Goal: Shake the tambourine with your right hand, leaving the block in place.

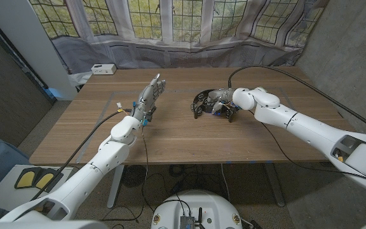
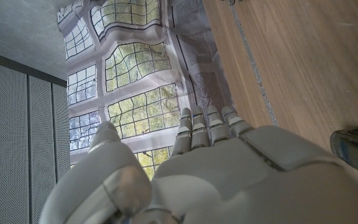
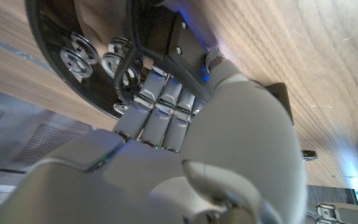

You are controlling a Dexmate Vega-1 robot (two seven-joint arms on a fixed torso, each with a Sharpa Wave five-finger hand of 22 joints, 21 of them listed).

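Note:
A black tambourine (image 1: 202,102) with silver jingles sits right of the table's middle. My right hand (image 1: 224,102) is on its right side. In the right wrist view the fingers (image 3: 160,99) curl round the tambourine's handle and grip it. The dark handle (image 1: 231,116) shows in that hand, mostly hidden by it; its dark edge (image 3: 279,93) peeks out behind the hand. My left hand (image 1: 150,95) is raised over the table's left middle, fingers straight and together, holding nothing; its palm (image 2: 229,168) shows in the left wrist view.
A small white box (image 1: 102,69) sits at the table's (image 1: 170,143) back left corner. A black cable (image 1: 297,79) arcs over the table behind my right arm. A curtain with a window print (image 1: 170,25) hangs behind the table.

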